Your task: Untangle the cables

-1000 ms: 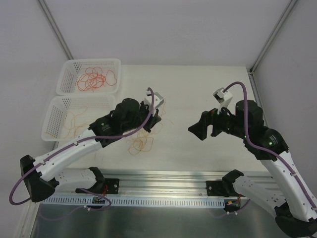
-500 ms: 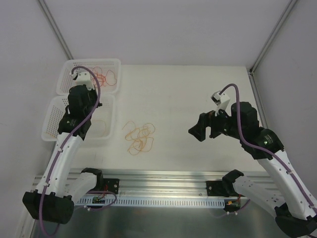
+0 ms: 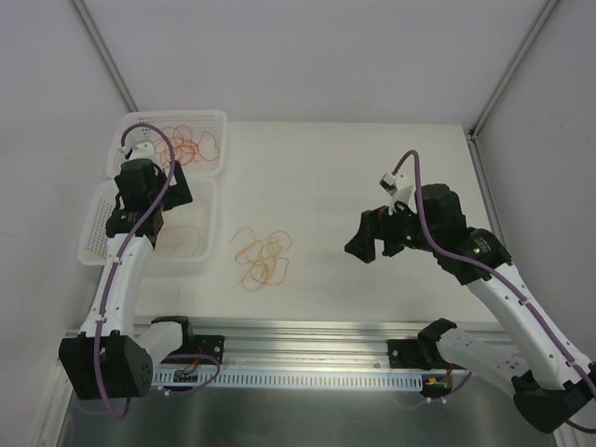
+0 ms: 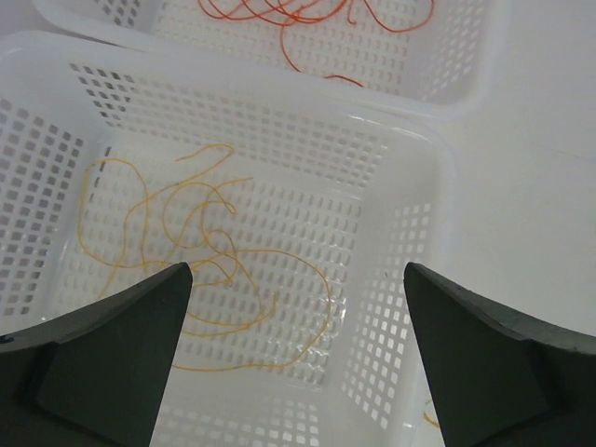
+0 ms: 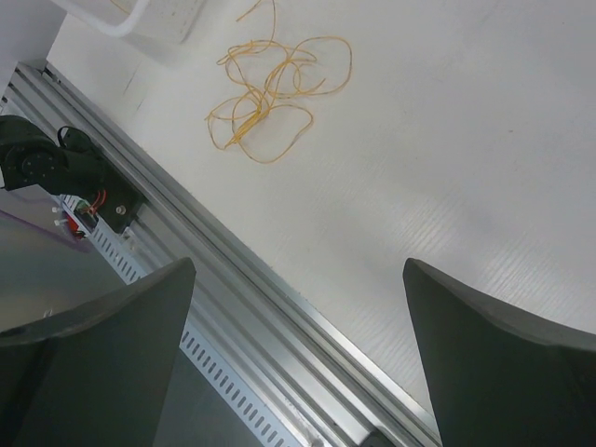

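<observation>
A loose tangle of yellow-orange cables (image 3: 261,258) lies on the white table, between the two arms; the right wrist view shows the tangle (image 5: 270,93) too. Yellow-orange cables lie curled on the floor of the near white basket (image 4: 445,186). My left gripper (image 4: 298,279) hangs open above that basket with nothing between its fingers. In the top view the left gripper (image 3: 147,197) is over the near basket (image 3: 200,264). My right gripper (image 3: 371,244) hovers open and empty to the right of the tangle.
A far white basket (image 3: 224,140) behind the near one holds red-orange cables (image 3: 182,147). An aluminium rail (image 5: 279,307) runs along the table's near edge. Both baskets sit at the table's left side.
My left arm swung from the tangle on the table over to the near basket and opened; yellow-orange cables now lie in the basket. The right gripper shifted slightly left.
</observation>
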